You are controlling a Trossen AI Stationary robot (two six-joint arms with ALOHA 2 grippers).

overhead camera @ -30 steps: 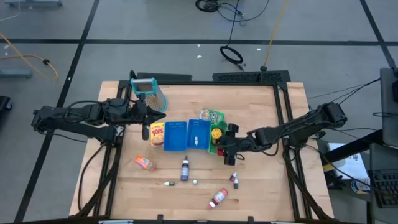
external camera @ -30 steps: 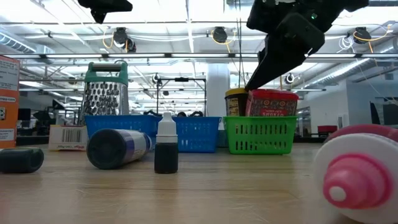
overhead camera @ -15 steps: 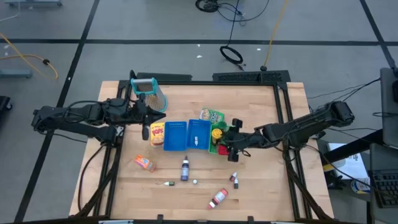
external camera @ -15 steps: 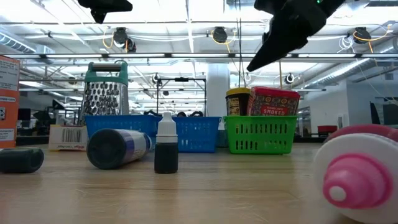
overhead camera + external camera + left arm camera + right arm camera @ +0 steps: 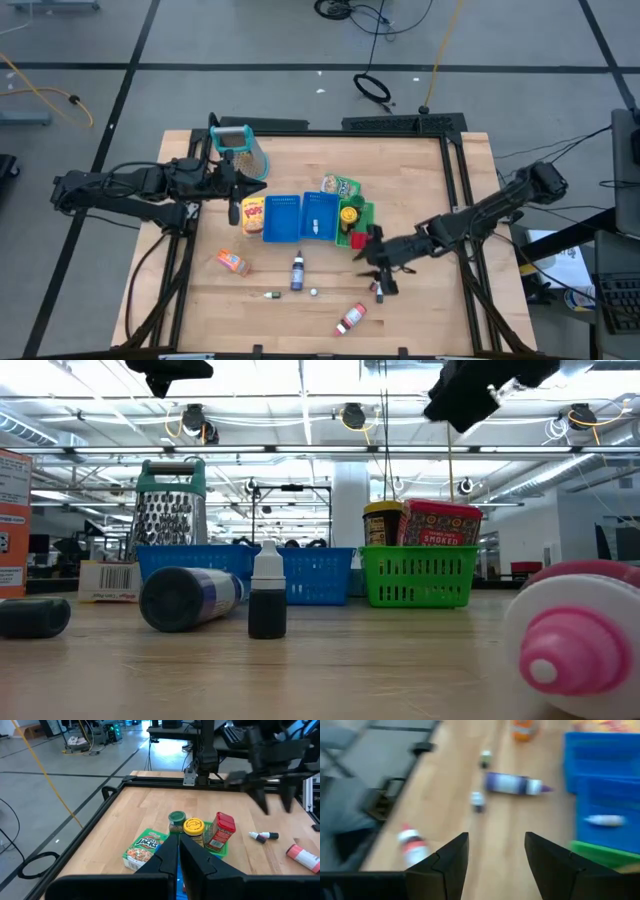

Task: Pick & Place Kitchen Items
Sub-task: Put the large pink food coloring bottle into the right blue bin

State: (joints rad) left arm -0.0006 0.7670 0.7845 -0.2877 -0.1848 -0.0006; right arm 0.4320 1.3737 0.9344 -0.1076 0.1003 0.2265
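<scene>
Above table front, right end effector (image 5: 378,268) hovers, fingers parted, empty.

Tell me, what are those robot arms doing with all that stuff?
They're sorting kitchen items into baskets. The right gripper is open and empty, beside the green basket that already holds a red container and a yellow-lidded jar. It hangs over small bottles on the table. The left gripper waits shut near the grater.
</scene>
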